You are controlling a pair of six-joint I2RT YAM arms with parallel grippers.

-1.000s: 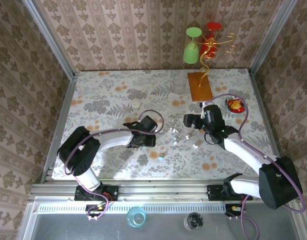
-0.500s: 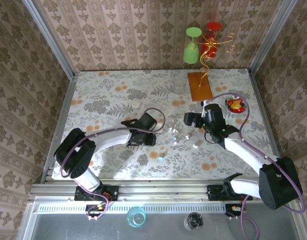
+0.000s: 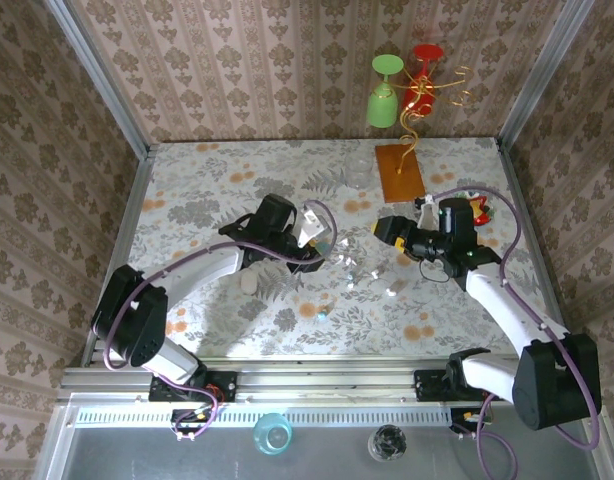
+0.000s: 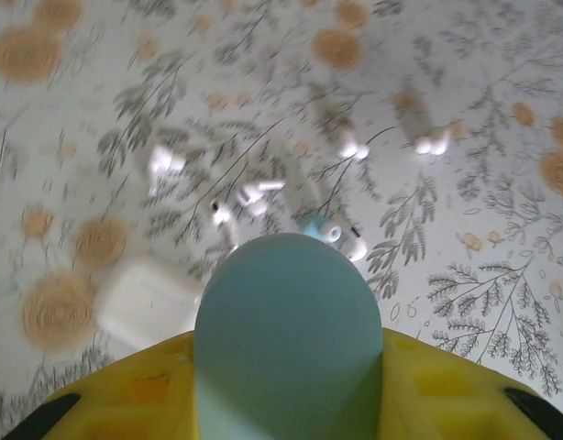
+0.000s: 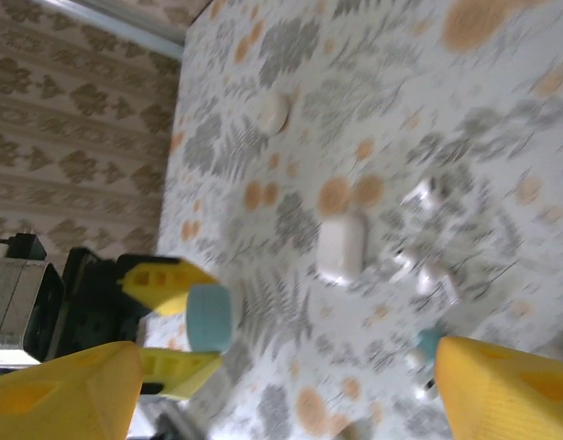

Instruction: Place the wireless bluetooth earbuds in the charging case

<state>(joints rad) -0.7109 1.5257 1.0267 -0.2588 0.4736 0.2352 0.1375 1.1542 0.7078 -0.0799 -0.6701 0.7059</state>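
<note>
Left wrist: the left gripper [image 4: 289,385] has lifted clear of the table [image 4: 502,302], its fingers clamped on the teal case [image 4: 289,321]. The earbuds [image 4: 254,194] lie loose mid-table below it.

Right wrist: the right gripper [image 5: 281,390] stands spread and empty.

Top: it has risen slightly, so seating an earbud probably comes next. The tabletop is floral; wallpapered walls [image 3: 267,70] enclose it.
</note>
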